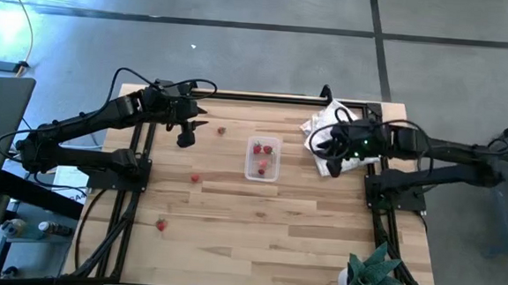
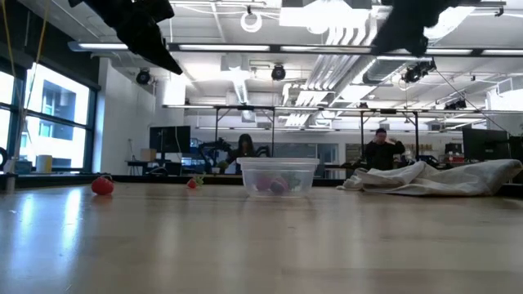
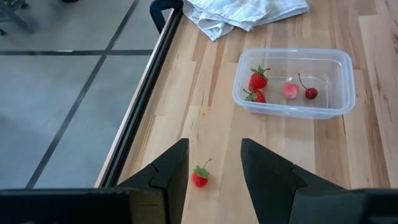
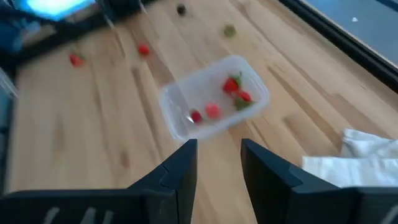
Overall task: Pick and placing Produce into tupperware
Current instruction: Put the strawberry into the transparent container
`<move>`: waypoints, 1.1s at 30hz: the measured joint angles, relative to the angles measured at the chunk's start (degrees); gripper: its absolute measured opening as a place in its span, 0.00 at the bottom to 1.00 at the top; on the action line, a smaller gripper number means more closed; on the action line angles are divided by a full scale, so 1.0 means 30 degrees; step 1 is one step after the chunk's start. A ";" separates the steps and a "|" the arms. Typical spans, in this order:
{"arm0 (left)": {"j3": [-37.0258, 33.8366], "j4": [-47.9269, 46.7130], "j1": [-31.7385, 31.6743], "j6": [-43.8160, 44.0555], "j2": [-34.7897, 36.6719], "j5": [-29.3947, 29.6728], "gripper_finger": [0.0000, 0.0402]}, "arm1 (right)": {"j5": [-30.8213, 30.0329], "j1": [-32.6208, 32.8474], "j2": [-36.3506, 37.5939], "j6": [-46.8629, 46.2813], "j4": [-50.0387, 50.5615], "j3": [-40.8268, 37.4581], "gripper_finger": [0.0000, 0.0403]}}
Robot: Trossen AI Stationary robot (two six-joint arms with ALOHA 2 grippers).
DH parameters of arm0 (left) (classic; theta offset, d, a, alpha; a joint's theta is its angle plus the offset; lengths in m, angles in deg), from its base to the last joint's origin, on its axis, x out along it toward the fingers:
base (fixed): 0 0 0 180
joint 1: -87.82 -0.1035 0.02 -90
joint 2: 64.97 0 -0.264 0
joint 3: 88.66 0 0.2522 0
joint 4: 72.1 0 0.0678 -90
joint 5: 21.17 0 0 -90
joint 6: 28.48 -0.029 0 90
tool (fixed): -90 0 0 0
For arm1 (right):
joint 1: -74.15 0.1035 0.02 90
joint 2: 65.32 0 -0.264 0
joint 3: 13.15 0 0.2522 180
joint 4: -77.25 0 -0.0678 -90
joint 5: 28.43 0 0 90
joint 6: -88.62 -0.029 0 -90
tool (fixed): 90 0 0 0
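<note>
Above the worktop's far-left part, the left gripper (image 3: 214, 168) hangs with fingers partly open, empty, over one loose strawberry (image 3: 199, 178).

Mid-worktop sits the clear tub (image 1: 263, 159) holding several red berries (image 3: 258, 79); other berries (image 1: 161, 225) lie toward the left. By the far-right corner, the right gripper (image 4: 219, 163) hovers open near the white cloth (image 1: 319, 126).

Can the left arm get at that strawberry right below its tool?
Probably yes. The left tool is open and hangs over the strawberry, which lies alone on bare wood, apart from the tub; nothing stands between them.
</note>
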 joint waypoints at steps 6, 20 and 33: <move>0.0000 -0.0003 0.0000 -0.0006 -0.0002 0.0000 0.34 | -0.0352 -0.0048 0.0290 0.2454 -0.1580 -0.2738 0.28; 0.0000 0.0000 0.0000 -0.0006 -0.0002 0.0000 0.34 | -0.0605 -0.1303 -0.0058 0.5177 -0.4728 -0.4690 0.28; -0.0002 -0.0002 0.0000 -0.0004 0.0002 0.0000 0.34 | -0.0604 -0.1311 -0.0101 0.6166 -0.3913 -0.4683 0.28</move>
